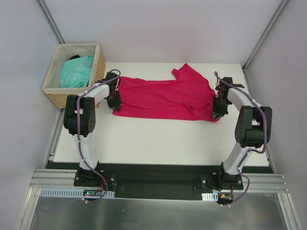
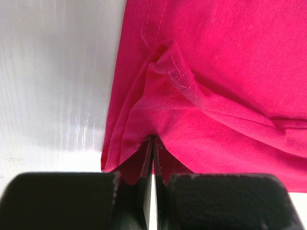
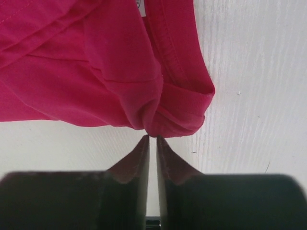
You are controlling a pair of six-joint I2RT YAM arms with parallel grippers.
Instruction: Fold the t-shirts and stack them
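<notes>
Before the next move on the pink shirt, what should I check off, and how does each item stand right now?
1. Left gripper shut on the pink t-shirt at its edge: ok.
2. Right gripper holding cloth: cannot tell; its jaws are nearly together, with fabric bunched at the tips.
3. Shirt lying wholly on the table: ok.
4. Shirt smooth near both grippers: not ok; it is creased.
5. Turquoise t-shirt out of the way in the basket: ok.

Crimson t-shirt [image 1: 163, 98] on white table [image 1: 158, 139]
</notes>
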